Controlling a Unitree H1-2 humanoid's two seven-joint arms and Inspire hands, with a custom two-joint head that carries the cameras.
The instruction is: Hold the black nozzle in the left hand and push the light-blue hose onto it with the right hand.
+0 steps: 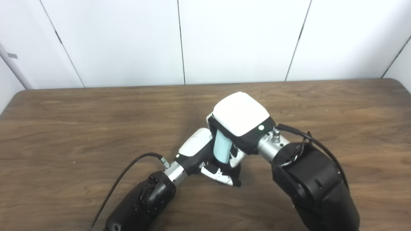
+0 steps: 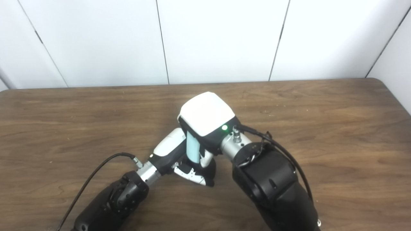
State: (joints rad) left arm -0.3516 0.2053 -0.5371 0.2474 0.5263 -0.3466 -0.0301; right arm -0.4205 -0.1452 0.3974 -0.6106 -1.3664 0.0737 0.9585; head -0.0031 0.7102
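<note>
The hose (image 1: 222, 148) is showing light blue. Both hands, left (image 1: 205, 157) and right (image 1: 240, 120), are wearing white shells over black, each glowing a green light. The table (image 1: 64, 128), toward nine o'clock, is showing brown woodgrain.

You see two glossy black forearms, each ending in a silver metal wrist collar. The left hand (image 1: 205, 154) has a white shell on its back over a black frame, with a small green light near the wrist; its fingers (image 1: 220, 175) are white and black. The right hand (image 1: 240, 120) wears a broader white shell with its own green light. A black cable plugs in at each wrist.
</note>
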